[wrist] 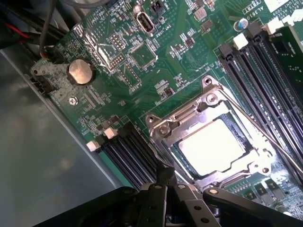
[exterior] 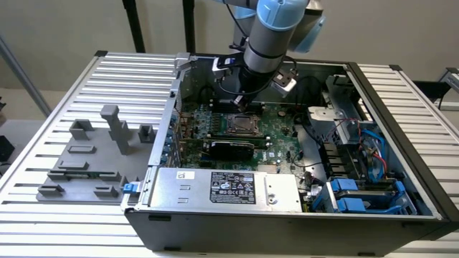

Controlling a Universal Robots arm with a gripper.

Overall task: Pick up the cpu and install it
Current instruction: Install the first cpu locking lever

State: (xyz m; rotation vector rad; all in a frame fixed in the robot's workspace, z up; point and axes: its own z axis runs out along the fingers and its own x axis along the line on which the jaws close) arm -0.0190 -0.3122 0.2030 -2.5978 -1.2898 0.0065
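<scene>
**Fingers closed above the seated chip**

Fingers (wrist: 163, 182) of the black gripper (wrist: 165, 189) are pinched together, holding nothing, just beside the socket. Inside that dark metal-framed socket (wrist: 210, 137) lies the flat square silver-topped cpu (wrist: 213, 146), on the green motherboard (wrist: 156, 61) within the open grey computer case (exterior: 287, 220) on the slatted metal table (exterior: 43, 161)

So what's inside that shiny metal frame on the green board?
A flat, square, silver-topped cpu sits inside the metal socket frame. Whatever lies beneath the chip is covered, so it can't be seen.
</scene>
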